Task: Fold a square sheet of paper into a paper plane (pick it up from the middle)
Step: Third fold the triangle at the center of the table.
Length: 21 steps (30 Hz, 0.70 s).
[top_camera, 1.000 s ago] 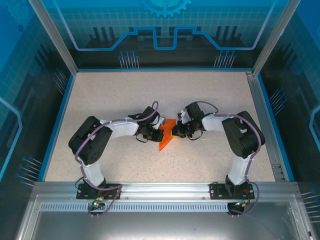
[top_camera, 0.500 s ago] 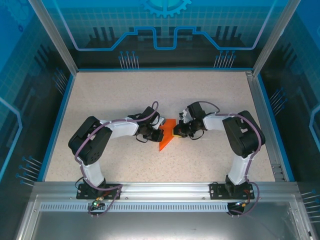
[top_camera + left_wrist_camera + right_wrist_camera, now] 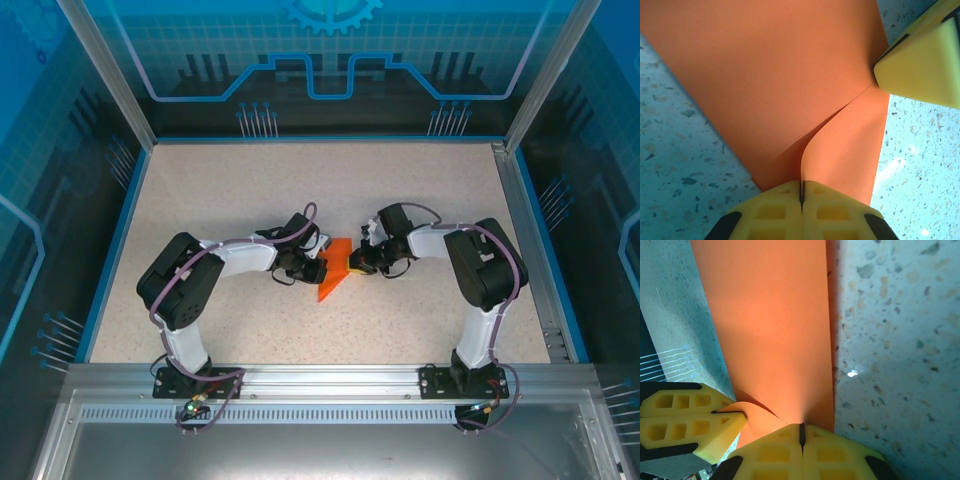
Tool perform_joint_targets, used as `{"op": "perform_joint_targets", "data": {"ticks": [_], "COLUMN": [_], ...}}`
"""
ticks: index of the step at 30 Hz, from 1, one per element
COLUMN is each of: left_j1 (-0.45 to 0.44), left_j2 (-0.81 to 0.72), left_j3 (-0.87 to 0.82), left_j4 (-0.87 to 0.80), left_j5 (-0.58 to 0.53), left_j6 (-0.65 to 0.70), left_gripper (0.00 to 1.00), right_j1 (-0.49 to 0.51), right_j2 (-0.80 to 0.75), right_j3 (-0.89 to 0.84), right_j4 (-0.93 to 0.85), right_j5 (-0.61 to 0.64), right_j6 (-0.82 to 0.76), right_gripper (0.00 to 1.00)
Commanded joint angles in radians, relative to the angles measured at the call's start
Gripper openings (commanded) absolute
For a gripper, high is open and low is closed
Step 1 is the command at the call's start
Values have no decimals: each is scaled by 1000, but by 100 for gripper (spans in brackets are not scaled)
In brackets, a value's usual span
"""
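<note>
Paper, place: the square sheet of paper (image 3: 333, 278), already creased into a wedge, is seen at the middle of the table (image 3: 230, 190) in the top view, between the two arms' tips.
Paper, long axis: it runs steeply from upper right to lower left of the top view. The broad end is set upward, and the point is directed to the lower left, toward the arm bases.
Left gripper (image 3: 801, 189): the fingers are pressed together at the bottom centre of the left wrist view. The curved edge of a lifted flap is drawn straight into their seam, so a clamp on the paper is judged.
Right gripper (image 3: 801, 432): the fingers are closed together at the bottom centre of the right wrist view. The paper runs up the frame from them and is judged to be pinched at its edge, though the bite itself is hidden.
Paper from the fingers: in each wrist view the sheet is spread upward from the fingertips. The other gripper's yellow fingers are met at the sheet's edge, at the upper right in the left wrist view and the lower left in the right wrist view.
Nearer arm: neither is favoured. The left flank is taken by the left gripper and the right flank by the right, both about midway along the paper, while the pointed end is left free.
Coming move: any further crease is judged to depend on this opposed hold across the long axis.
</note>
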Motion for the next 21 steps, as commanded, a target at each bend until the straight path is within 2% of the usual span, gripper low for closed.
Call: {"op": "perform_joint_targets", "data": {"ticks": [1, 7, 12, 16, 21], "left_j1": [6, 7, 5, 6, 5], "left_j2": [9, 9, 8, 3, -2], "left_j3": [-26, -28, -30, -28, -27], "left_j4": [-56, -53, -54, -55, -62], "left_j5": [-58, -59, -59, -59, -63], "left_j6": [32, 28, 32, 33, 34], "left_gripper": [5, 5, 5, 5, 6], "right_j1": [19, 68, 121, 122, 123], "right_j2": [-41, -102, -47, -3, 27], "right_j3": [1, -7, -4, -18, -16], "right_j4": [-68, -35, 6, 45, 3], "right_j5": [50, 34, 54, 65, 103], "right_j6": [-13, 33, 70, 87, 68], "right_gripper": [0, 0, 0, 0, 0]}}
